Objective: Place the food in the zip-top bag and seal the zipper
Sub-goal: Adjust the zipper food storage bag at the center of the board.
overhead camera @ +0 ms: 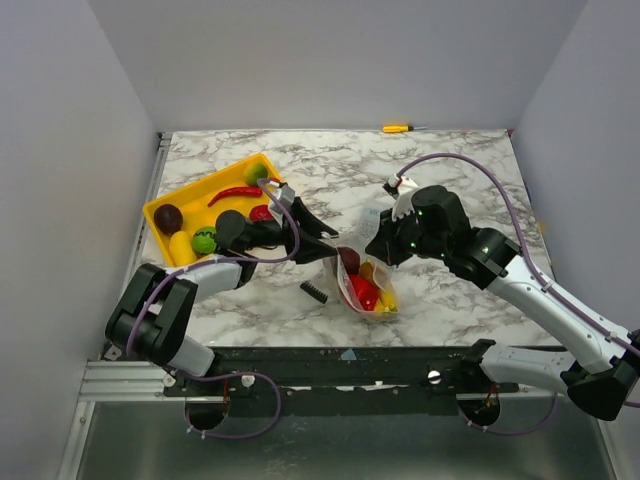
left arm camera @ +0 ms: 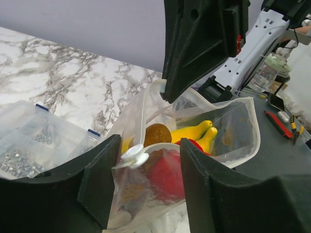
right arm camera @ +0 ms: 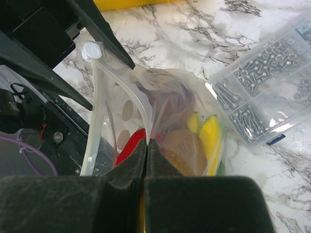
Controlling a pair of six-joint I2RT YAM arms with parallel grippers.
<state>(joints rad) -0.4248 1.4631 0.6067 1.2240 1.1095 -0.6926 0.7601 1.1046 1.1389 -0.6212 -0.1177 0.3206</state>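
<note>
The clear zip-top bag (overhead camera: 366, 287) stands open mid-table, holding red (left arm camera: 167, 174), yellow (left arm camera: 194, 131) and brownish (left arm camera: 158, 135) food. My right gripper (overhead camera: 374, 250) is shut on the bag's far rim; its pads meet on the plastic in the right wrist view (right arm camera: 146, 145). My left gripper (overhead camera: 325, 240) is open, its fingers (left arm camera: 99, 182) on either side of the bag's left end, where a white slider (left arm camera: 131, 156) sits on the zipper (right arm camera: 95, 111). The slider also shows in the right wrist view (right arm camera: 92, 51). More food lies in the yellow tray (overhead camera: 180, 195): a red chili (overhead camera: 235, 192), green (overhead camera: 204, 240) and dark purple (overhead camera: 167, 216) pieces.
A clear box of screws (right arm camera: 262, 97) lies beside the bag and also shows in the left wrist view (left arm camera: 29, 141). A small black part (overhead camera: 313, 291) lies on the marble left of the bag. A yellow screwdriver (overhead camera: 397, 128) lies at the far edge. Grey walls enclose three sides.
</note>
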